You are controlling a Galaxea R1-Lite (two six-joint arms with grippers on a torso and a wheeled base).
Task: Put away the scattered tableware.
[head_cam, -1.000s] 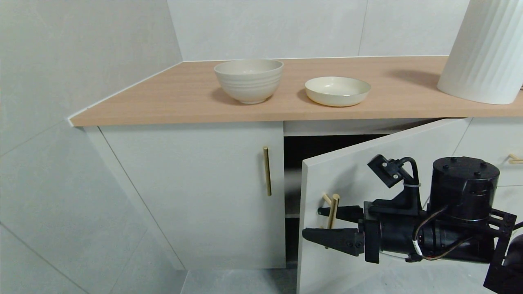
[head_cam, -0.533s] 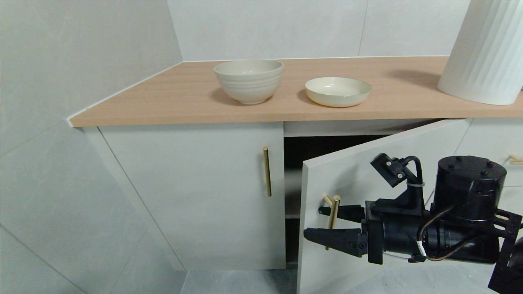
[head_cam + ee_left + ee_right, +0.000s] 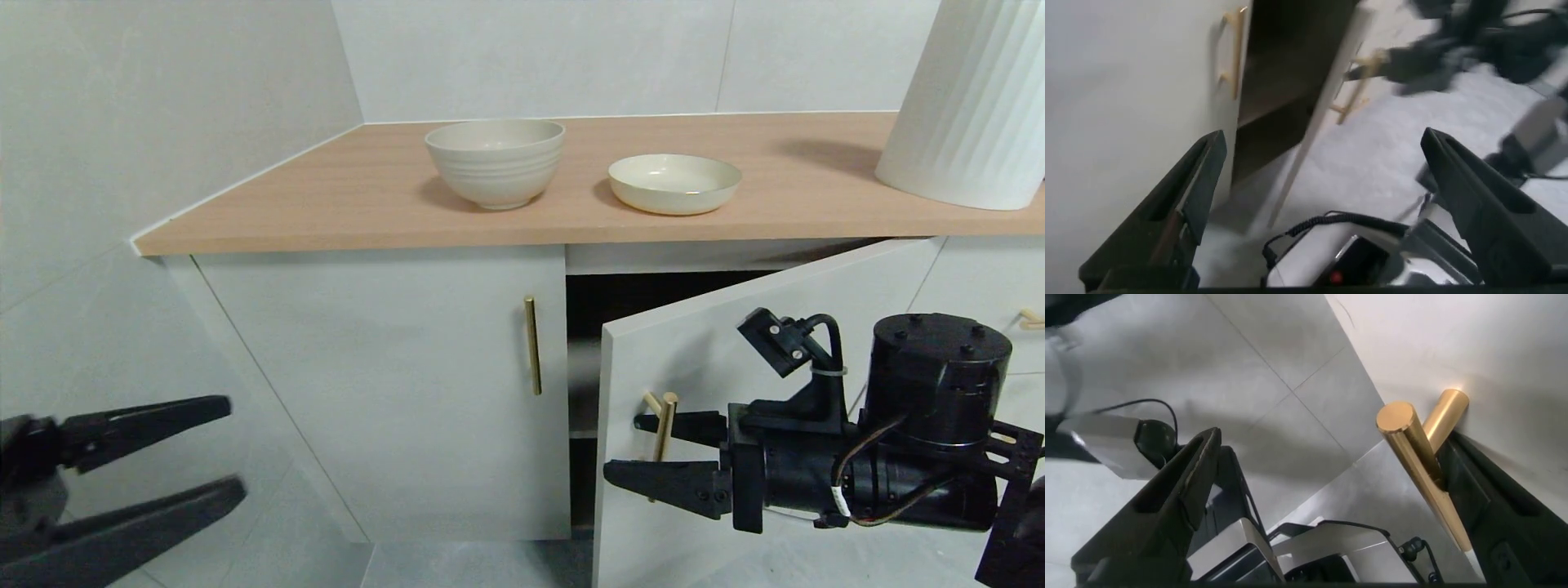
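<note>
A deep cream bowl point(image 3: 494, 163) and a shallow cream dish point(image 3: 674, 182) stand side by side on the wooden countertop point(image 3: 343, 204). Below them the right cabinet door point(image 3: 735, 327) hangs partly open, with the dark cabinet interior point(image 3: 645, 290) behind it. My right gripper point(image 3: 653, 449) is open, its fingers straddling the door's brass handle point(image 3: 663, 425); in the right wrist view the brass handle point(image 3: 1417, 457) lies against one finger of my right gripper point(image 3: 1331, 445). My left gripper point(image 3: 224, 445) is open and empty, low at the left, in front of the tiled wall; the left wrist view looks past the left gripper point(image 3: 1323, 139) toward the open door point(image 3: 1323, 114).
The left cabinet door point(image 3: 392, 384) is closed, with a vertical brass handle point(image 3: 532, 345). A tall white ribbed container point(image 3: 971, 98) stands at the counter's right end. Tiled wall point(image 3: 147, 122) bounds the left side. Another brass handle point(image 3: 1030, 318) shows at the far right.
My left gripper has come into the head view at the lower left, open. The right gripper stays at the door handle with almost no shift.
</note>
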